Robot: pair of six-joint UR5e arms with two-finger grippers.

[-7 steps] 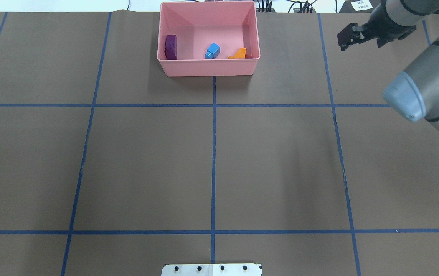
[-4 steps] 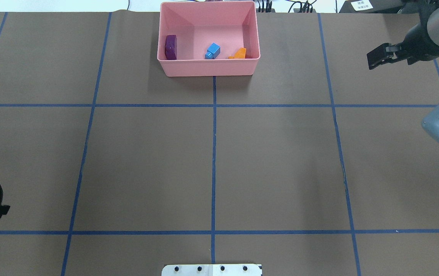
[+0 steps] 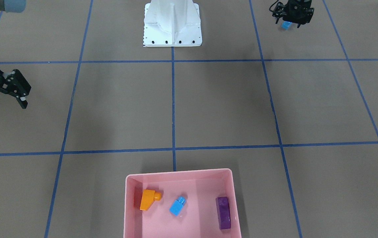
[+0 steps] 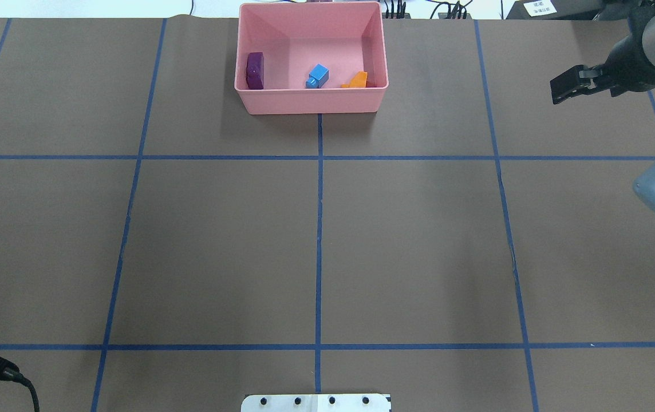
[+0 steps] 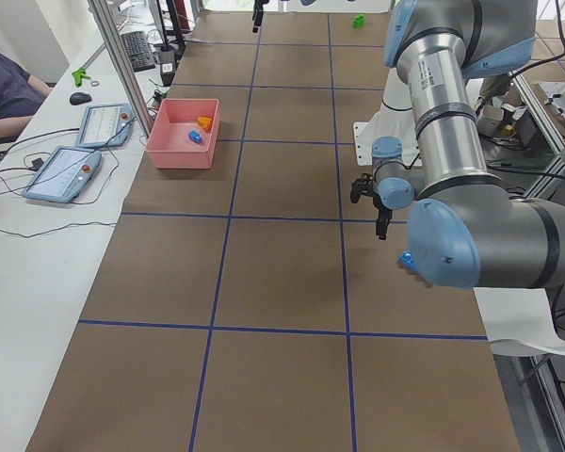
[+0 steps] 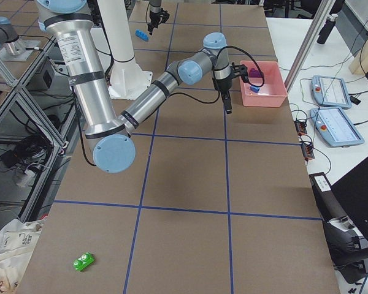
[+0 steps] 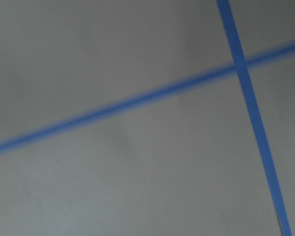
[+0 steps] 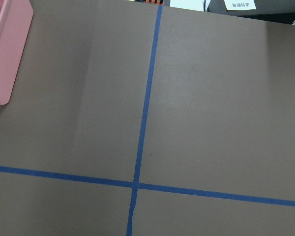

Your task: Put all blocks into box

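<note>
Inside the box (image 3: 179, 172): orange block (image 3: 147, 199) by one end wall, small blue block (image 3: 177, 206) mid-floor, purple block (image 3: 223, 212) along the other end. Out on the table (image 3: 228, 105): blue bar (image 3: 286, 25) just below the left gripper (image 3: 290, 21), seemingly ungripped, jaws spread. Green block (image 6: 83, 262) well apart from both arms. Right gripper (image 3: 2, 105) spread wide, empty, well off to the box's side.

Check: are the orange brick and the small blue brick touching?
Apart. The front-facing view shows a clear gap between the orange brick and the small blue brick.
</note>
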